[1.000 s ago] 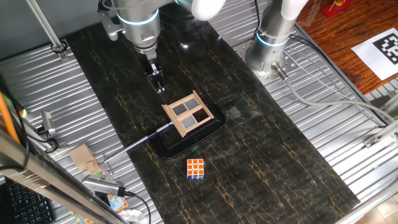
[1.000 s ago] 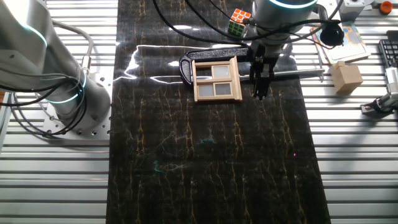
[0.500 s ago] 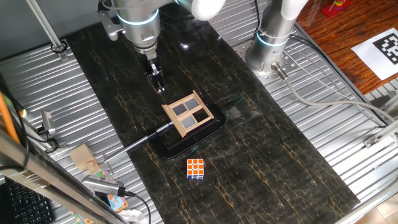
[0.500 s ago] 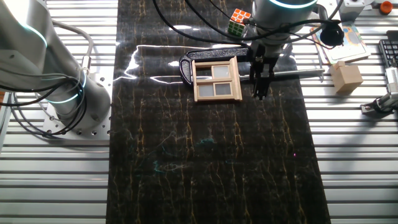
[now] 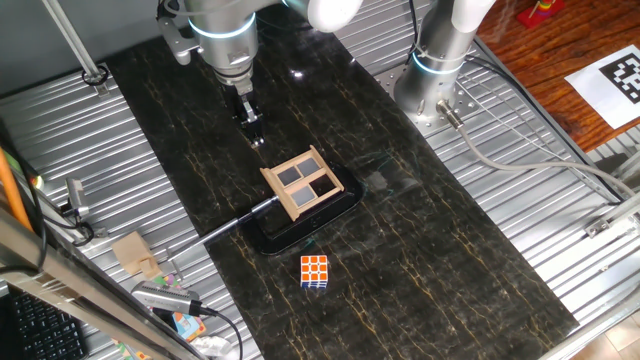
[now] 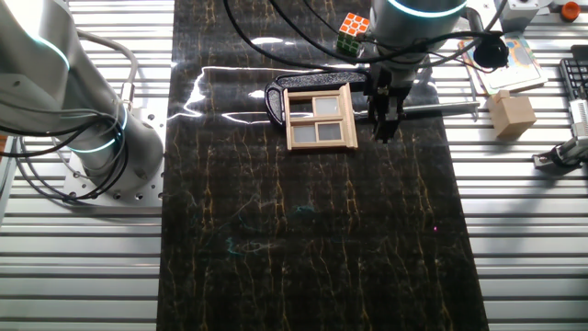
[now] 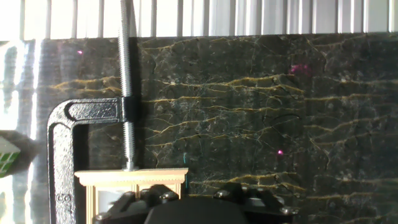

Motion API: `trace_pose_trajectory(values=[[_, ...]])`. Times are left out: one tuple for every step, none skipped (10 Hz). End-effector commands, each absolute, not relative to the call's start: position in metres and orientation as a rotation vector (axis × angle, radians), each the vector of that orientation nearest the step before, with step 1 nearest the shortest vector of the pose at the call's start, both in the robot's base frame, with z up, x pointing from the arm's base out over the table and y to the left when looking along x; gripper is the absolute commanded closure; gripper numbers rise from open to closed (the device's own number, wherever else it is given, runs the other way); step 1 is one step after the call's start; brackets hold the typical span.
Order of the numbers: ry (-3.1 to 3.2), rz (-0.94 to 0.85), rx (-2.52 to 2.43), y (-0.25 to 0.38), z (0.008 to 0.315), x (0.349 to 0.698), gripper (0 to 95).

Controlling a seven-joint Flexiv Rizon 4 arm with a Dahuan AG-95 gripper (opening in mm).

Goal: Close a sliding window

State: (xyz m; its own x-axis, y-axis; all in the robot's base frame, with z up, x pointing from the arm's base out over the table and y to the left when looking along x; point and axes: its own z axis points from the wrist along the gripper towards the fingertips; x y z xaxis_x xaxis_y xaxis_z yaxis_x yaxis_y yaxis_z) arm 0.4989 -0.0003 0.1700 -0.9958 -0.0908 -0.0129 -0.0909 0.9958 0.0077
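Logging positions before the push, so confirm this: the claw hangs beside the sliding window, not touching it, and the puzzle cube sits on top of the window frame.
Wrong on the cube. One fixed view shows the puzzle cube on the table, apart from the sliding window. The claw does hang beside it.

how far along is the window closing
Done: the end effector hangs beside the sliding window, clear of its frame. In hand: nothing; it grips nothing and touches no sash. Left: the closing push itself. Whether the sash is already shut cannot be told from these views.
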Motion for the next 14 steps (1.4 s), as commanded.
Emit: trace_pose_trajectory(values=[[3.127,-0.003,-0.159,-0.0003,0.1694,0.5001,95.0],[3.127,-0.001,-0.17,-0.0003,0.1694,0.5001,95.0],[3.128,-0.002,-0.181,-0.0003,0.1694,0.5001,95.0],[3.13,-0.002,-0.184,-0.0003,0.1694,0.5001,95.0],[3.13,-0.001,-0.191,-0.0003,0.1694,0.5001,95.0],[3.129,0.0,-0.198,-0.0003,0.1694,0.5001,95.0],[3.129,-0.001,-0.203,-0.0003,0.1694,0.5001,95.0],[3.129,-0.002,-0.208,-0.0003,0.1694,0.5001,95.0],[3.134,0.0,-0.216,-0.0003,0.1694,0.5001,95.0],[3.135,0.007,-0.222,-0.0003,0.1694,0.5001,95.0],[3.136,0.009,-0.231,-0.0003,0.1694,0.5001,95.0],[3.139,0.011,-0.24,-0.0003,0.1694,0.5001,95.0],[3.142,0.011,-0.249,-0.0003,0.1694,0.5001,95.0],[3.144,0.01,-0.254,-0.0003,0.1694,0.5001,95.0]])
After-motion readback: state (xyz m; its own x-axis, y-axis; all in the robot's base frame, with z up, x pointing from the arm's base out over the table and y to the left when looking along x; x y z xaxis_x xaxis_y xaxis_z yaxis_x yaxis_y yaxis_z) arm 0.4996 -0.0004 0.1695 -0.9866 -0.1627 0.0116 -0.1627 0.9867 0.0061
